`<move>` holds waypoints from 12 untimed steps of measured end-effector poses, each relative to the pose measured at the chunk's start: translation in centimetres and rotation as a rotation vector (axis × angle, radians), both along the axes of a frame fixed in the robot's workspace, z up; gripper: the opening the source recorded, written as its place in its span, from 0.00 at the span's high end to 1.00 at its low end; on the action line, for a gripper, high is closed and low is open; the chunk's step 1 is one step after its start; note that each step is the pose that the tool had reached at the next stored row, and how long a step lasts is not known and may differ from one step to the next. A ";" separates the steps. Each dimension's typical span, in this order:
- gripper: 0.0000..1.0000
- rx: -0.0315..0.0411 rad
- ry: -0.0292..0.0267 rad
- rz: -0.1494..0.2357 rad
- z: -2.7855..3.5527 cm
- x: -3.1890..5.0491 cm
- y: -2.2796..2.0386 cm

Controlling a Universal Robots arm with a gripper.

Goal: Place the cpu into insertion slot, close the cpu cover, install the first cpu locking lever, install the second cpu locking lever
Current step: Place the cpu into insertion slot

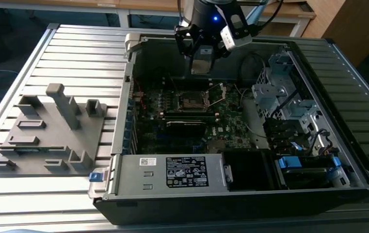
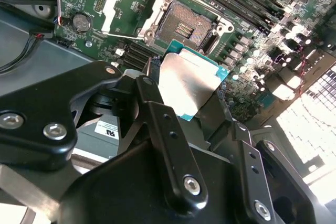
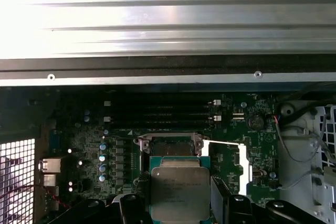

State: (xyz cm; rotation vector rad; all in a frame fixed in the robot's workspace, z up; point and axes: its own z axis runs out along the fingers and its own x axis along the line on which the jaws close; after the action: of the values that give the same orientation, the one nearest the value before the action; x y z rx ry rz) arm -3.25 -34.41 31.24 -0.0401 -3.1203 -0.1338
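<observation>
Cpu (image 2: 189, 85) is gripped by its edges between the fingers (image 2: 152, 103), off the board. In the exterior view the open socket (image 1: 191, 101) lies at six o'clock from them, cover (image 2: 155, 13) flipped back.

- This looks like a robotics lab or test workshop.
- A ribbed metal worktop (image 1: 74, 58) carries an opened computer case (image 1: 236, 199) lying on its side, with its motherboard (image 1: 191, 121) laid bare.
- A grey fixture plate (image 1: 48, 136) with moulded holders lies at the exterior view's left.
- A robot arm (image 1: 210, 19) hangs over the case, its pincer (image 2: 185, 95) clamped on a bare cpu (image 2: 191, 77).
- Wooden furniture (image 1: 343, 24) stands behind.
</observation>
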 end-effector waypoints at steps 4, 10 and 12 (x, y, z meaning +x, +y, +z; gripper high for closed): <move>0.46 0.0002 -0.0001 0.000 -0.08 0.00 0.00; 0.46 0.0001 -0.0001 0.000 -0.23 0.00 0.00; 0.46 0.0001 -0.0001 0.000 -0.30 0.00 0.00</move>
State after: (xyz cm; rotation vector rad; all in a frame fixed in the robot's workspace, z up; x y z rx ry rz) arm -3.24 -34.41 30.95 -0.0400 -3.1204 -0.1339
